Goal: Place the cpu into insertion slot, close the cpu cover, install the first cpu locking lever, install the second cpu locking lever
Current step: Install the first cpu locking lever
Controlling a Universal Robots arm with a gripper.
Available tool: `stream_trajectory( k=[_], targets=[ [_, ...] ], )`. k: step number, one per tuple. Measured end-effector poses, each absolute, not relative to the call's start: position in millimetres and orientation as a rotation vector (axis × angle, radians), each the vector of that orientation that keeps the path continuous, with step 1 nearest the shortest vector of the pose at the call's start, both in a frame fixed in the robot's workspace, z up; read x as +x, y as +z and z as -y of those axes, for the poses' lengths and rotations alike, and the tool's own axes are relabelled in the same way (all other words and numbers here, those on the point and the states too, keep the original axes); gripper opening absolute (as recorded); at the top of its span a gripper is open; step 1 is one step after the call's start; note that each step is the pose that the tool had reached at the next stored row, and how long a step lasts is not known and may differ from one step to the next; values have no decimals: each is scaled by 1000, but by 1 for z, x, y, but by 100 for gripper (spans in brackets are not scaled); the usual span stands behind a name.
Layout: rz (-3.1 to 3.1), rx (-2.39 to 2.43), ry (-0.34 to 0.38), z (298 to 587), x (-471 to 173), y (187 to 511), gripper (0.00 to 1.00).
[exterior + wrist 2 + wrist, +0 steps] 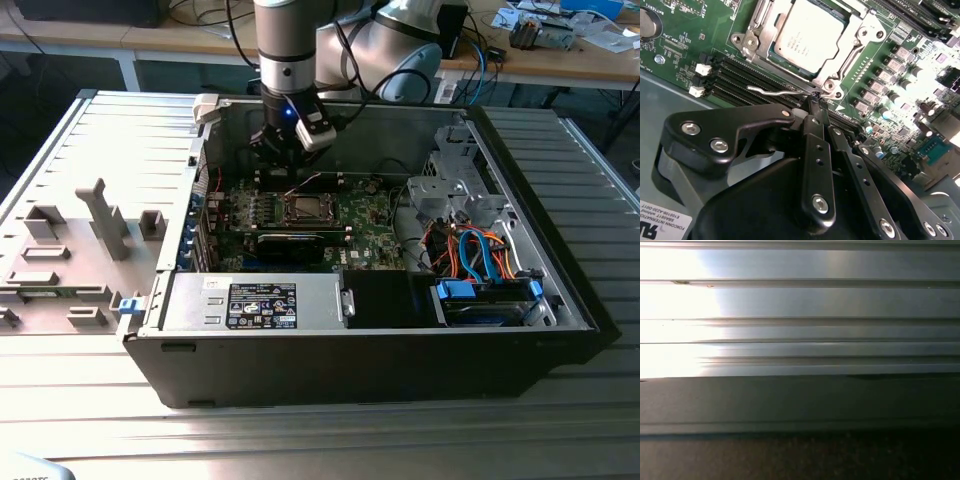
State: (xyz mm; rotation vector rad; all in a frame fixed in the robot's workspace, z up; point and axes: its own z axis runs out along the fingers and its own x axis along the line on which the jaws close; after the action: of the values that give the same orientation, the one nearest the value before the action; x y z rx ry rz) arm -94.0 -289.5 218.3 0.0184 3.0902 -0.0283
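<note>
I see the cpu already seated in the insertion slot, with the cpu cover closed over it, just ahead of my gripper. The jaws are clenched together, their tips on the thin wire locking lever. I fear the lever can slip off sideways, because the tips hold so little.

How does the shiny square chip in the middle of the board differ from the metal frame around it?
The cpu is a solid, flat, silver-grey square with print on top; the cpu cover is a thin metal frame with a large square window. The cpu is smaller and sits inside that window, while the cover lies around its edges and reaches out to screws at the corners. Both are silvery metal and lie flat on the green board. The claw sits at the wire lever beside the cover.
</note>
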Motion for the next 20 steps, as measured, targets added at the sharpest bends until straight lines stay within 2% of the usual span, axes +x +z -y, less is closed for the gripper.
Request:
stream_trajectory(
  k=[20],
  targets=[
    [-3090,7,-28,290,-92,212,11]
  ],
)
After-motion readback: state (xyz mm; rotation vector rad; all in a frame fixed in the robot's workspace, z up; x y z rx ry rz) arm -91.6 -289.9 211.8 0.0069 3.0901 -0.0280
